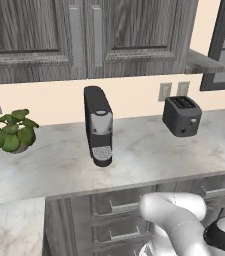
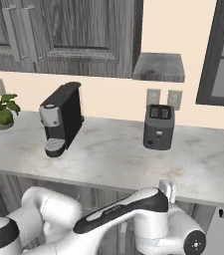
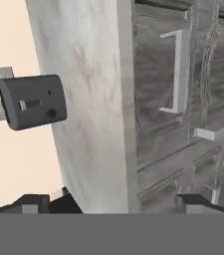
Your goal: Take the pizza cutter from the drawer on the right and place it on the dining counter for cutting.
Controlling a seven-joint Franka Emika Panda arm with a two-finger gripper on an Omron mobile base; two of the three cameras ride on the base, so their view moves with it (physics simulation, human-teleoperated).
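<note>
My gripper (image 3: 116, 204) is open, its two dark fingertips (image 3: 34, 201) wide apart with nothing between them. The hand view is rolled sideways and looks along the marble worktop's front edge (image 3: 126, 124) at a bank of dark grey wood-grain drawer fronts. One shut drawer (image 3: 158, 74) carries a silver bar handle (image 3: 179, 69), still some way ahead of the fingers. The same drawer fronts show below the worktop in the left base view, one at the right (image 1: 216, 190), all shut. The pizza cutter is hidden. The dining counter is out of view.
On the long marble worktop (image 1: 149, 150) stand a black coffee machine (image 1: 98, 125), a dark toaster (image 1: 182, 116) and a potted plant (image 1: 13, 131). Grey wall cabinets (image 1: 84, 35) hang above. A dark-framed window (image 2: 223, 60) is at the right.
</note>
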